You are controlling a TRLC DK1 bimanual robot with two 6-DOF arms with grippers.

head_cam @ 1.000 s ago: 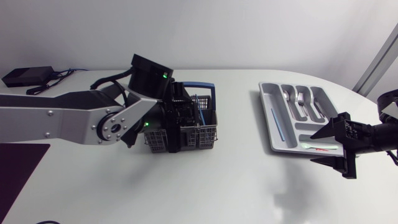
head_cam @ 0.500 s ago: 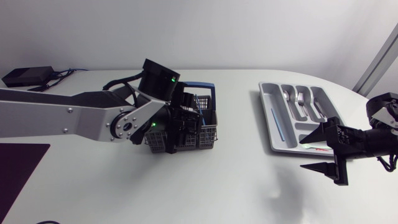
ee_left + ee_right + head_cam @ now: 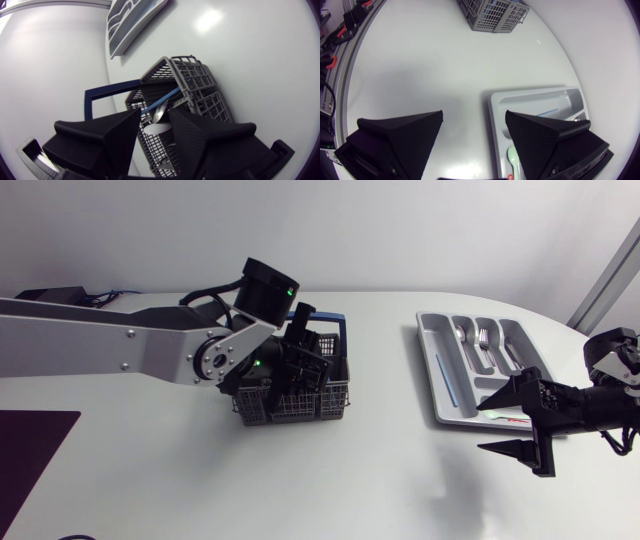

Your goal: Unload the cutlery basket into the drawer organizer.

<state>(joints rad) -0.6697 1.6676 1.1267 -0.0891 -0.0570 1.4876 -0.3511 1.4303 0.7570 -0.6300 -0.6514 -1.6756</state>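
Observation:
The grey wire cutlery basket [image 3: 322, 398] with a blue handle stands left of the table's middle. My left gripper [image 3: 297, 370] is just above it. In the left wrist view the basket [image 3: 200, 90] holds a blue-handled piece [image 3: 162, 101], a silver spoon [image 3: 161, 113] and a white handle end [image 3: 157, 128]. That handle end lies between the left gripper's [image 3: 156, 137] open fingers with narrow gaps. The grey drawer organizer [image 3: 440, 402] sits at the right and holds forks [image 3: 486, 338], a blue piece [image 3: 446, 380] and a green spoon [image 3: 497, 415]. My right gripper [image 3: 482, 430] hangs open and empty beside its near corner.
A black box [image 3: 48, 296] with cables lies at the back left. A dark mat [image 3: 30, 442] covers the near left corner. White tabletop stretches between the basket [image 3: 492, 12] and the organizer [image 3: 540, 97], under the right gripper [image 3: 474, 117].
My left arm has swung right and turned its wrist over the basket, and its fingers have drawn closer together. My right gripper has drifted slightly left and toward the table's front.

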